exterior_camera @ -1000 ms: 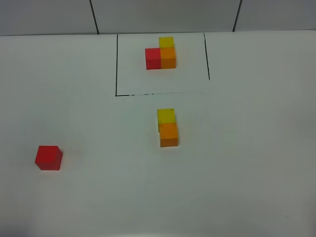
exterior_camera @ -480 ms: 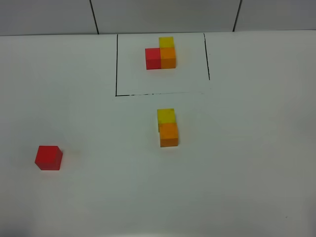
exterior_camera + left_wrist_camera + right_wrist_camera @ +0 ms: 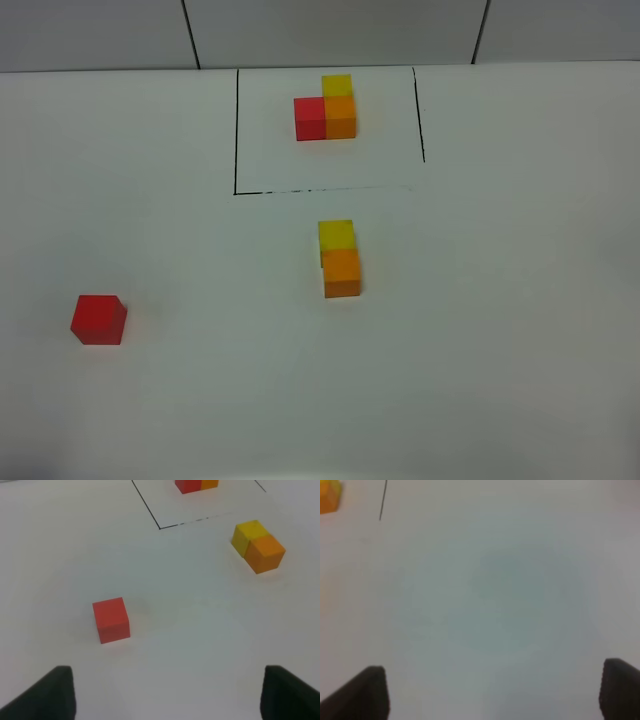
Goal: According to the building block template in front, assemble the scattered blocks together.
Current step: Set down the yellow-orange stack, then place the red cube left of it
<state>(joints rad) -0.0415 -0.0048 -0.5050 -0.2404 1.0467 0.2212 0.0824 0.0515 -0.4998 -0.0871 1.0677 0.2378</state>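
The building block template is an L of red, orange and yellow cubes inside a black drawn frame at the table's far middle. Of the scattered blocks, the yellow cube and the orange cube touch each other just in front of the frame. The red cube lies alone at the left. In the left wrist view my left gripper is open and empty, with the red cube a short way ahead of it and the yellow and orange pair farther off. My right gripper is open over bare table.
The white table ends at a grey panelled wall at the back. The right wrist view shows a black frame line and the edge of an orange cube. Neither arm shows in the exterior view.
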